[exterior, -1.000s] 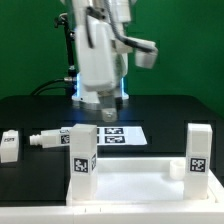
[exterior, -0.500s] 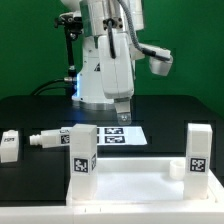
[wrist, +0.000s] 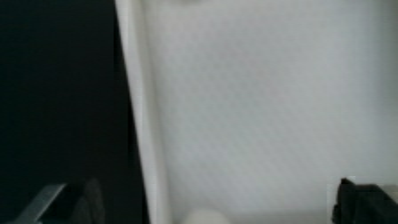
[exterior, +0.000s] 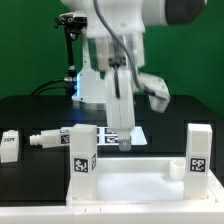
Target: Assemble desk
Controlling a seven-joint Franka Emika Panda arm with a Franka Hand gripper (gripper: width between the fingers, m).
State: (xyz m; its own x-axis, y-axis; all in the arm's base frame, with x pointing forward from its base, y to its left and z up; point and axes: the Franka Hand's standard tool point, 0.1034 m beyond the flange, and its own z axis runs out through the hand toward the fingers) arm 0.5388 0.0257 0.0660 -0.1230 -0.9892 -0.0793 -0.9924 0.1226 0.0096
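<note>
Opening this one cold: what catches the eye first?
The white arm fills the middle, its open gripper pointing down by the marker board, just behind the desk top. Next come the two upright legs on that top, one at the exterior view's left end and one at the right. Two loose legs lie on the black table at the far left.

Exterior view faces arm (exterior: 118,70); wrist view closely overlooks desk (wrist: 267,110).
</note>
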